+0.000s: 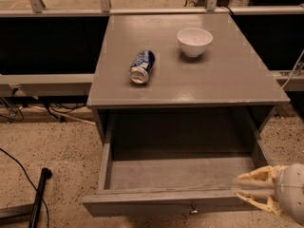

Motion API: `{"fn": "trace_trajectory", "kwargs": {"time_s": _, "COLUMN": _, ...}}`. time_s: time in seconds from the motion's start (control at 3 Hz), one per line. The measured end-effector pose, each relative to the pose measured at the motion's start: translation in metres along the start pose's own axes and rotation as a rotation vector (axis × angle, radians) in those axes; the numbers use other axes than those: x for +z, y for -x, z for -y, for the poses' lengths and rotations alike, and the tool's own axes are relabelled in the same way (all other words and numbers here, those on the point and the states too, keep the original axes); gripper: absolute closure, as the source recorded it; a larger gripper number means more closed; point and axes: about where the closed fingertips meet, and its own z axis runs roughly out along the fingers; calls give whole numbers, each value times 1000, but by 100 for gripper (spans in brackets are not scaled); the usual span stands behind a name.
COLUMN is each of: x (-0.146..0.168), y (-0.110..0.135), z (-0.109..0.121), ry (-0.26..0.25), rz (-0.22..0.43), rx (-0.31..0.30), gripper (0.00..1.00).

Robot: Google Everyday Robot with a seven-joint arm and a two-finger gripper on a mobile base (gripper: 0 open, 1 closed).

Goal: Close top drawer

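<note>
The top drawer [142, 201] of the grey cabinet stands pulled far out toward me, and its inside is bare. Its small round metal knob [193, 209] shows at the middle of the front panel, at the bottom edge of the view. My gripper [243, 190] is at the lower right, at the drawer's front right corner, with its cream fingers [256, 178] pointing left over the front panel's right end. The fingers are partly open, closing, and hold nothing. The lower drawers are out of view.
On the cabinet top [228, 84] a blue can [142, 66] lies on its side and a white bowl [194, 41] stands upright. A black pole [38, 198] and cables [14, 160] lie on the speckled floor at left. A metal railing [142, 11] runs behind the cabinet.
</note>
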Motion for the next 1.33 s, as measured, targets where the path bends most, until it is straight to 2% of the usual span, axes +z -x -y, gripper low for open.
{"fn": "trace_trajectory", "kwargs": {"time_s": 0.33, "x": -1, "y": 2, "z": 0, "ry": 0, "rz": -3, "rx": -8, "gripper": 88}}
{"fn": "trace_trajectory", "kwargs": {"time_s": 0.67, "x": 13, "y": -14, "z": 1, "ry": 31, "rz": -47, "rx": 4, "gripper": 100}}
{"fn": "trace_trajectory", "kwargs": {"time_s": 1.0, "x": 30, "y": -58, "z": 0, "ry": 48, "rz": -66, "rx": 36, "gripper": 100}}
{"fn": "trace_trajectory", "kwargs": {"time_s": 1.33, "x": 41, "y": -85, "z": -1, "ry": 50, "rz": -32, "rx": 36, "gripper": 100}}
